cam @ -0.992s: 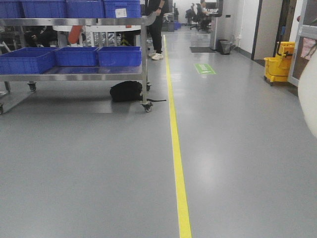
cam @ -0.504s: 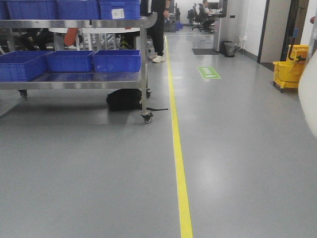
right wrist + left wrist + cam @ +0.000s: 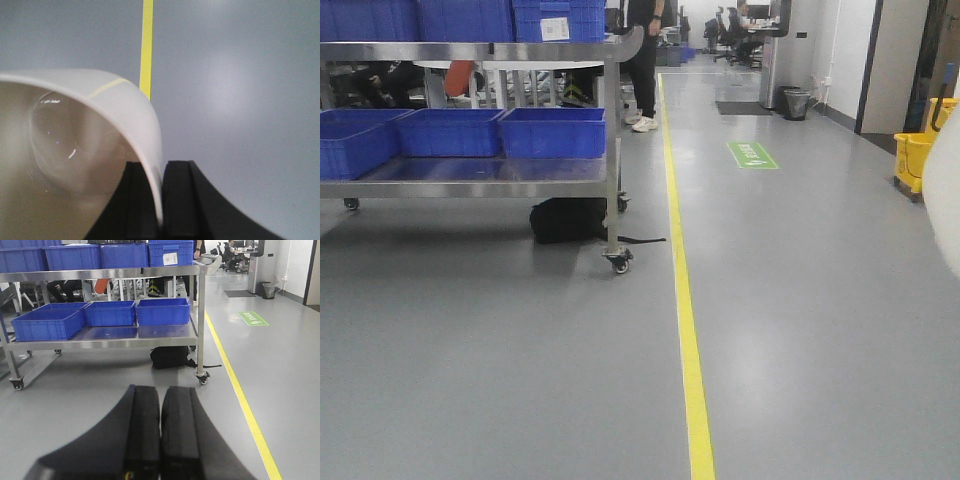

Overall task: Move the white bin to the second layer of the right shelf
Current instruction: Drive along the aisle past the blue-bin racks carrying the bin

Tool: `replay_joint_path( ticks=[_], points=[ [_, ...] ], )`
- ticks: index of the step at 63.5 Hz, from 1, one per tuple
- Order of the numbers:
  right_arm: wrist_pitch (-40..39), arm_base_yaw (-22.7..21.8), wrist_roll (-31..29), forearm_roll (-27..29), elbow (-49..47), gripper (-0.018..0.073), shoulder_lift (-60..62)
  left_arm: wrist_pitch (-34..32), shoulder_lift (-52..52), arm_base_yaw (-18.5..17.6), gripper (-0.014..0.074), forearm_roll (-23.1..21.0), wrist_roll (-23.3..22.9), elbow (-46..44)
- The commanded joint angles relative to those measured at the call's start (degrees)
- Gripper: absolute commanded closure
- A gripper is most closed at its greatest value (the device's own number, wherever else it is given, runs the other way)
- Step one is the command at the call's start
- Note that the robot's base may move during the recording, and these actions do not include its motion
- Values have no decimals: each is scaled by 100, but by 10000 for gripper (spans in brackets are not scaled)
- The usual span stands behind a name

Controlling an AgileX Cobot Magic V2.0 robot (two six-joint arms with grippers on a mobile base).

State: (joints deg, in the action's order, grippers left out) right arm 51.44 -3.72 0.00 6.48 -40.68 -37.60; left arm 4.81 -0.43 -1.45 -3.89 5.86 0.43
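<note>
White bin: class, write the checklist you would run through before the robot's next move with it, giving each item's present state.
1. Grip on the cream-white glossy plastic bin: right hand is shut on its wall; ok.
2. Left hand free: fingers shut together, holding nothing; ok.
3. Roller shelf level in sight: no view shows it; not ok.
4. Floor ahead: grey floor beside the yellow line looks bare; ok.
5. Obstacles: wheeled steel cart with blue crates stands to the left, black bag under it; ok.
6. Bin's load: only part of its inside shows; cannot tell.
</note>
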Motion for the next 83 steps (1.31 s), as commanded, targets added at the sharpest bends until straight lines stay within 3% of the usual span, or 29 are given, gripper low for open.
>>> replay_joint_path(
  ticks=[1, 83],
  points=[
    [-398, -34, 0, 68, -158, 493, 9, -481, -75, -22, 512, -35, -15, 211],
    [-396, -34, 0, 68, -158, 493, 9, -481, -75, -22, 512, -35, -15, 211]
  ],
)
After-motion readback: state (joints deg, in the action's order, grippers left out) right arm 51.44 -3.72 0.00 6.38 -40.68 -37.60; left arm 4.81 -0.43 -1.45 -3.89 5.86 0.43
